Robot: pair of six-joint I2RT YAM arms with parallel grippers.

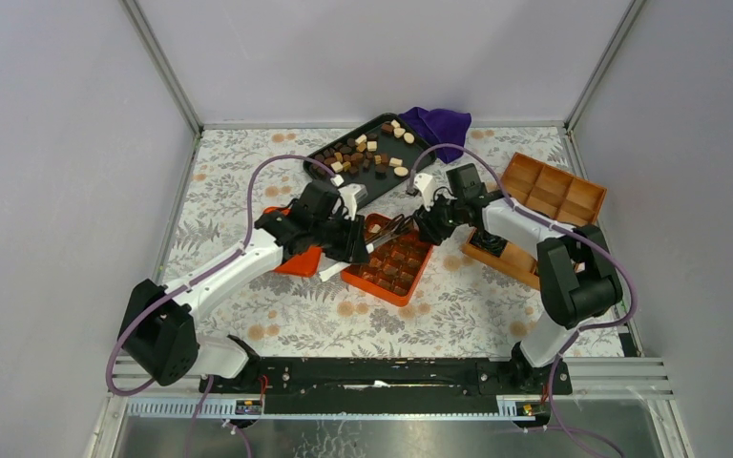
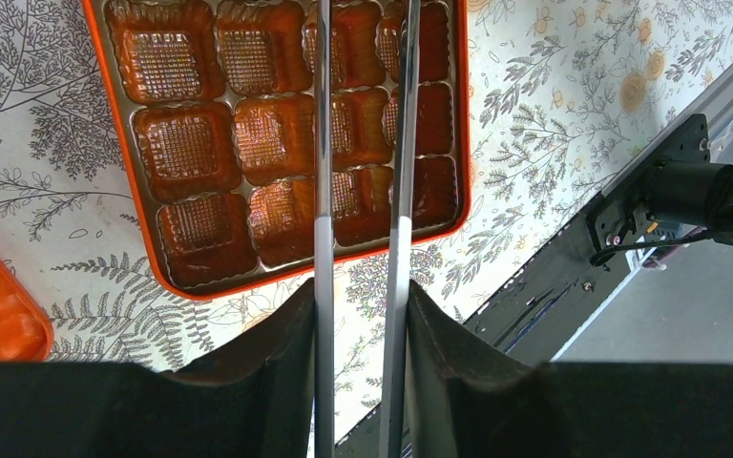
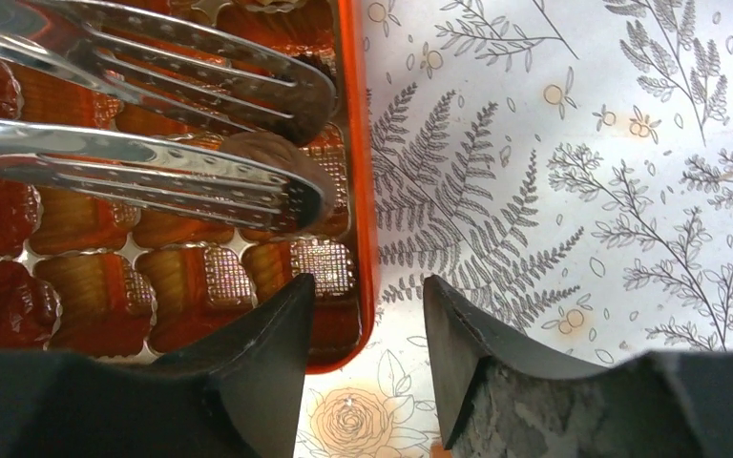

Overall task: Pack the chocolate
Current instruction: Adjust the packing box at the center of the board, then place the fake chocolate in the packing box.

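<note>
Chocolate [image 3: 262, 151] sits between tongs [image 3: 153, 176] tips, just beyond the gaping right tool [image 3: 367, 286].

Soft, bright light falls evenly from overhead on the white floral-patterned bench [image 1: 458, 305], leaving only faint shadows. At the wrist cameras the perforated silver metal tongs [image 3: 200, 181] throw hard glare and the glossy orange plastic tray [image 2: 183, 143] glints, while the black tool fingers [image 3: 267, 372] along the bottom edge look dark and slightly blurred
</note>
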